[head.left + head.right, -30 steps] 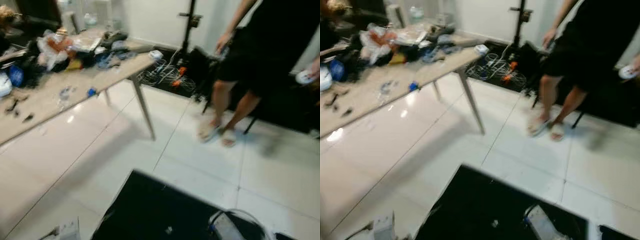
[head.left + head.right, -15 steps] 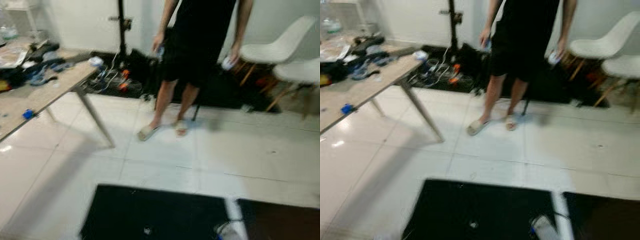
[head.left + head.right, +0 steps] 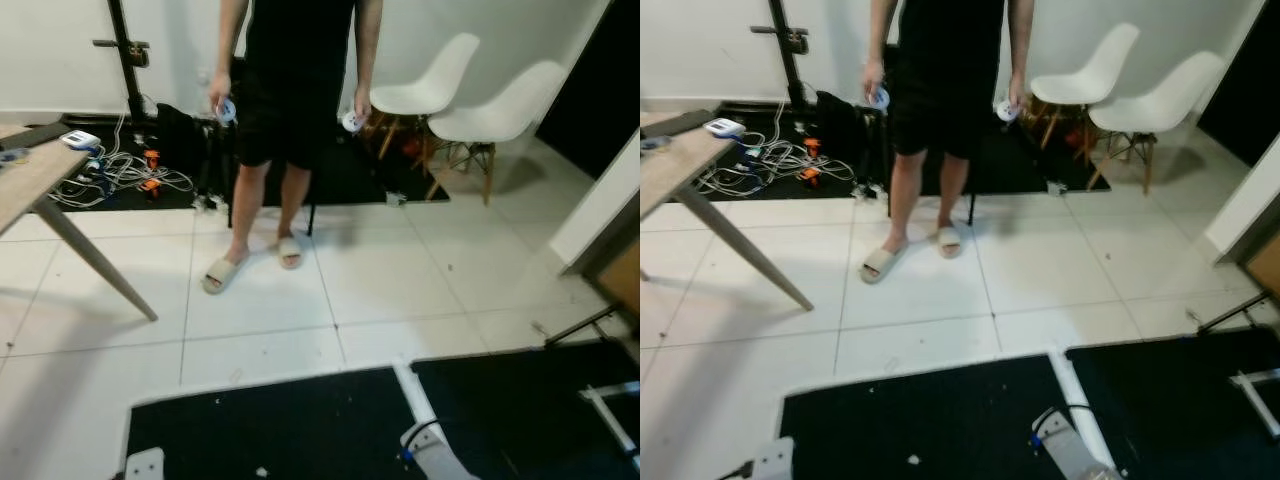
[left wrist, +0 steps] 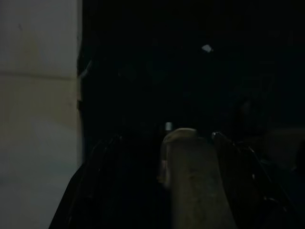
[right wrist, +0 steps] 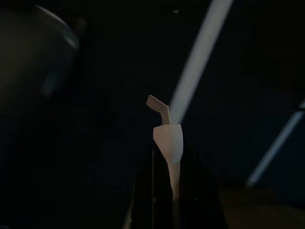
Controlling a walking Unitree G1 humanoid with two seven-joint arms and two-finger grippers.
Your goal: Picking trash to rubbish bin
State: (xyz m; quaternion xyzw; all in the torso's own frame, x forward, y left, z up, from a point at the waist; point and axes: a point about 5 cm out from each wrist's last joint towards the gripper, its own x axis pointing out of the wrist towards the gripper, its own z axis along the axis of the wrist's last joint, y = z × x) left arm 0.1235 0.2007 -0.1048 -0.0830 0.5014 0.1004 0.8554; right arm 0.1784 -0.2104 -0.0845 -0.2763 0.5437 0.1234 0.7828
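Right wrist view, v. dark: I see my right gripper (image 5: 167, 157) pinched shut on a pale scrap of trash (image 5: 166, 131) over black mat (image 3: 940, 420). Left gripper (image 4: 190, 191) too dim, can't tell jaws. Person (image 3: 290, 100) stands ahead on white tiles, table (image 3: 40, 190) at left, two chairs (image 3: 470, 100) by wall.

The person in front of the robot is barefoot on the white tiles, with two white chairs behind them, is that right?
Not barefoot: the person wears pale slippers, as the left eye view shows. The rest holds: they stand on the white tiles, with two white chairs behind them.
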